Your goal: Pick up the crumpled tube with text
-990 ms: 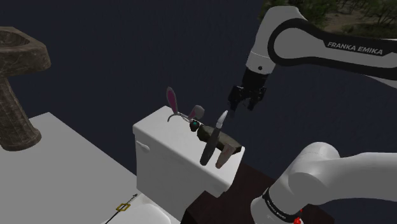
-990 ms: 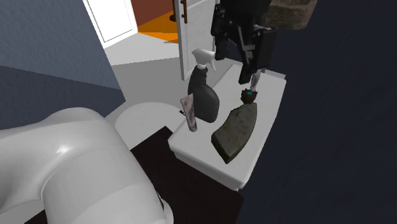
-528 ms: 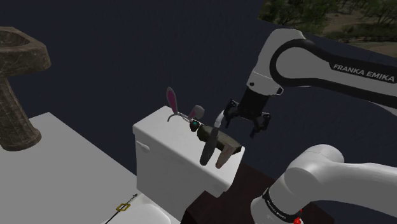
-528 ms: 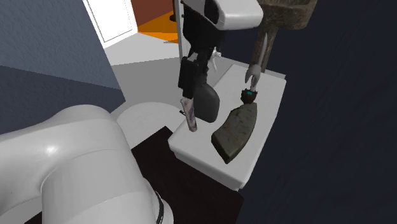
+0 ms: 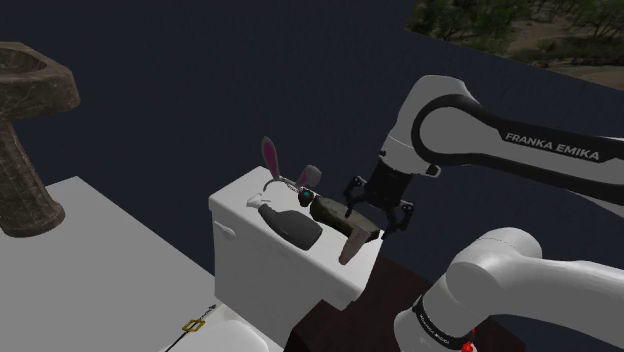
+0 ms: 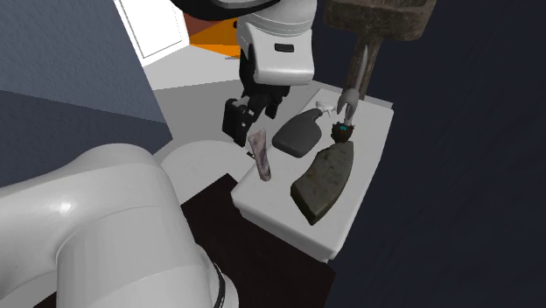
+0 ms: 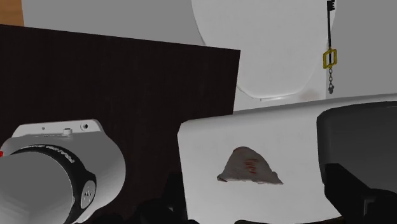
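The crumpled tube (image 5: 351, 246), pinkish with red print, stands upright at the corner of the white toilet tank lid (image 5: 243, 196), at the end next to the dark stand. The same tube (image 6: 261, 157) rises at the lid's near left edge in the second exterior view. My black gripper (image 5: 378, 210) hangs open just above and slightly past the tube, not touching it. In the second exterior view the gripper (image 6: 238, 127) is close beside the tube's top. Looking down from the wrist, the tube (image 7: 249, 167) sits on the lid between my spread fingers.
A dark spray bottle (image 5: 294, 228) lies on its side on the lid (image 6: 262, 210), close to the tube. A dark greenish slab (image 6: 322, 179), a small teal-topped object (image 6: 341, 131) and pink bunny ears (image 5: 270, 155) share the lid. A brown pedestal sink (image 5: 25, 120) stands at the left.
My gripper came down and toward the tube at the tank's corner. The spray bottle, upright before, has toppled and now lies flat on the lid.
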`<act>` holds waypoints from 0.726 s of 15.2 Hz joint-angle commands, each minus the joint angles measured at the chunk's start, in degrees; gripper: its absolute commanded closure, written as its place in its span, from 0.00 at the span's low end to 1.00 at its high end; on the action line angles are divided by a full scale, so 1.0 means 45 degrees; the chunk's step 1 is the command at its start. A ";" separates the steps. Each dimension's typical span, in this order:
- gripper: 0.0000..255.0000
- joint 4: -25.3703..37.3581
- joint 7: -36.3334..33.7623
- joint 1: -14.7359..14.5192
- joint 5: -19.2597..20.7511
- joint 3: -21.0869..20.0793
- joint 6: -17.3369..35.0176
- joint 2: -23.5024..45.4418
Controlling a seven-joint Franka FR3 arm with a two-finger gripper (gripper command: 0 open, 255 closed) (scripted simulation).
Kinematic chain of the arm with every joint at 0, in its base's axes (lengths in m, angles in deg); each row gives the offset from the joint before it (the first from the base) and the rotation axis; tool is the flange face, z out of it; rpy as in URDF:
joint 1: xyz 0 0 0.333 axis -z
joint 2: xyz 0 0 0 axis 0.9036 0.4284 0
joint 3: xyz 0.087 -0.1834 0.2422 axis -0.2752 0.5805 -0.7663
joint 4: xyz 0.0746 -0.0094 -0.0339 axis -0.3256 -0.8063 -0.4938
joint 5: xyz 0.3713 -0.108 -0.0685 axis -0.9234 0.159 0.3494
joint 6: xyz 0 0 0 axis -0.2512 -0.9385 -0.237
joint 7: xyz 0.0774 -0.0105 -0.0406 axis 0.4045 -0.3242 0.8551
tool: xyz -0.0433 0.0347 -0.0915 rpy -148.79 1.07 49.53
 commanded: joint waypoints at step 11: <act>1.00 -0.0383 0.0081 -0.0058 -0.0178 -0.0155 0.0433 0.0063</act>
